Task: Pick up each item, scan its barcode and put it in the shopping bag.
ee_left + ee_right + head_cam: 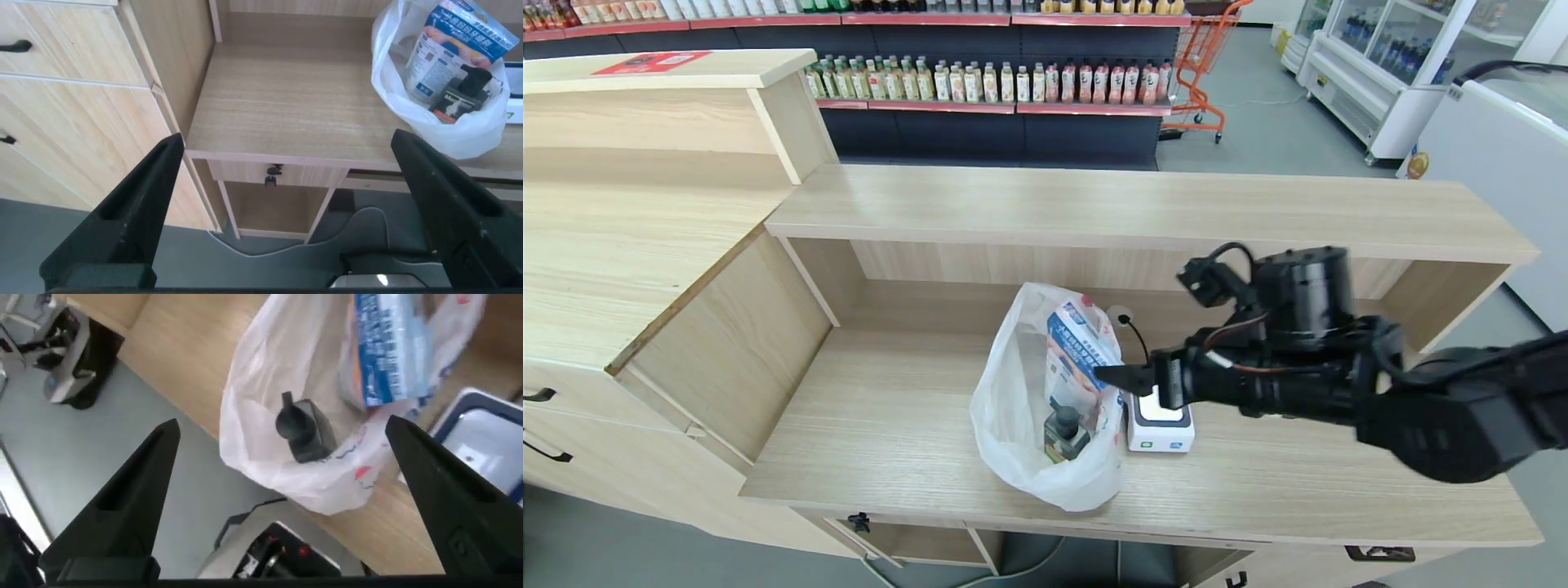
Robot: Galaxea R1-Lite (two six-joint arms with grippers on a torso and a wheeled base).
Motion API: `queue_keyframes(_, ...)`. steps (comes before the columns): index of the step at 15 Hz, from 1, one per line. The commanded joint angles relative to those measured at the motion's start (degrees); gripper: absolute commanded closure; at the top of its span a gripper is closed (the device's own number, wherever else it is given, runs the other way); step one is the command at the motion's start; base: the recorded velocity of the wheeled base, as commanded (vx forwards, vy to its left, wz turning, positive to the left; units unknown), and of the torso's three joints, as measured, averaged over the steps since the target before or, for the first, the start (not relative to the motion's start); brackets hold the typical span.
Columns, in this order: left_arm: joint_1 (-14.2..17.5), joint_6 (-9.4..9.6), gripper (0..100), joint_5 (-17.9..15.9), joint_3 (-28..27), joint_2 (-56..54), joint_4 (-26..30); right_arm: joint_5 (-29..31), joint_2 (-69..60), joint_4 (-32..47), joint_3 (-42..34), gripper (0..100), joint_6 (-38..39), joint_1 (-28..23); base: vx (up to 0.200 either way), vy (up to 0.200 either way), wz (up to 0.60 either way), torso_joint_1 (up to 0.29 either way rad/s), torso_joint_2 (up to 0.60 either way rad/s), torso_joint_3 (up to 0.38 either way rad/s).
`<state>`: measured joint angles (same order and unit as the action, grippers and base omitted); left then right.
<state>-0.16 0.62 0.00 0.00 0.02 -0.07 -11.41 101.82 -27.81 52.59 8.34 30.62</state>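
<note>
Wood counter [890, 425] bears shopping bag [1005, 416]; drink shelves [980, 82] behind; left hand [286, 143], right hand [282, 426] apart.

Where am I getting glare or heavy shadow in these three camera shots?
Head view: the white box-shaped scanner glares on top, beside the translucent white plastic shopping bag; the pale wooden counter darkens under its upper ledge. Right wrist view: the bag's film gleams bright. Left wrist view: a small glare spot on the shiny object at the bottom edge.

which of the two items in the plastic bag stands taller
The blue and white printed packet: it reaches up to the opening of the white plastic bag, while the small dark bottle sits low inside.
</note>
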Motion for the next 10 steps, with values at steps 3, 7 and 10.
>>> queue_keyframes(3,0.0,-0.01,0,0.0,0.0,0.0,0.0,3.5,-31.3,13.4,-13.4,0,-5.3,-19.3,0.0,0.0,0.0,0.0,0.0,0.0)
queue_keyframes(7,0.0,-0.01,0,0.0,0.0,0.0,0.0,6.2,-64.6,13.0,-47.1,0,-7.6,-25.3,0.0,0.0,0.0,0.0,0.0,0.0)
queue_keyframes(10,0.0,-0.01,0,0.0,0.0,0.0,0.0,6.1,-84.8,18.8,-52.6,0,-10.0,-29.4,0.0,0.0,0.0,0.0,0.0,0.0)
